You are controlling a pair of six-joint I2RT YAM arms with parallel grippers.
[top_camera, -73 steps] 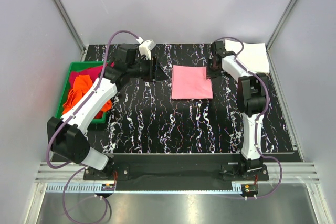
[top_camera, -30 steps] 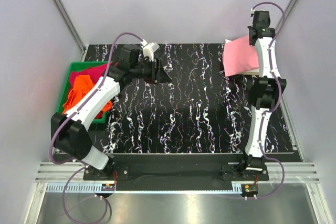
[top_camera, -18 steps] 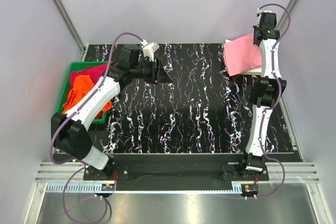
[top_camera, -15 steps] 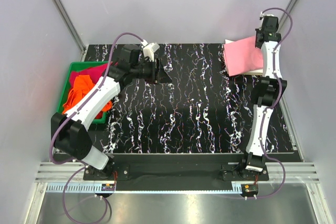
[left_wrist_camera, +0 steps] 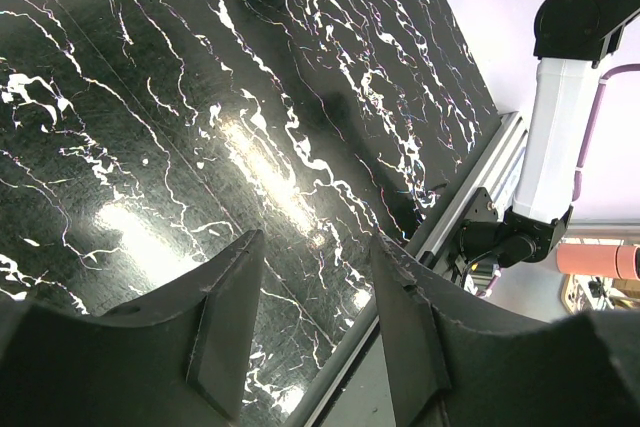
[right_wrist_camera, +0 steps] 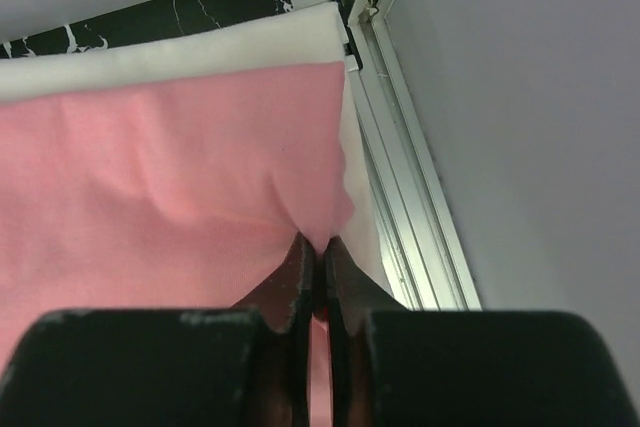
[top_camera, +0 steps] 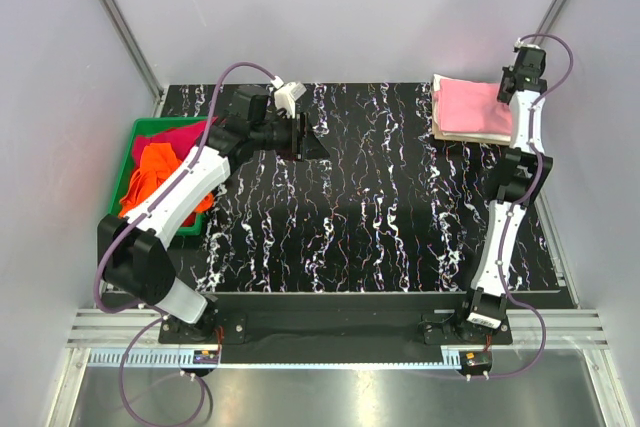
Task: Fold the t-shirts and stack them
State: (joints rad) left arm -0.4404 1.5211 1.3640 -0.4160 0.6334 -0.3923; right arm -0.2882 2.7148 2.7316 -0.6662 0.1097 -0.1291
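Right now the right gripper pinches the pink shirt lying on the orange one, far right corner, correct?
Not orange: the pink t-shirt lies on the white t-shirt, as the right wrist view shows. The right gripper does pinch it, far right corner.

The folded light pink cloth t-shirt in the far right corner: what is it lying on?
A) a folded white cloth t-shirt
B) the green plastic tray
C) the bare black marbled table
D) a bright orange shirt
A: the right wrist view shows the light pink t-shirt lying on the white t-shirt, whose edge peeks out beyond it.
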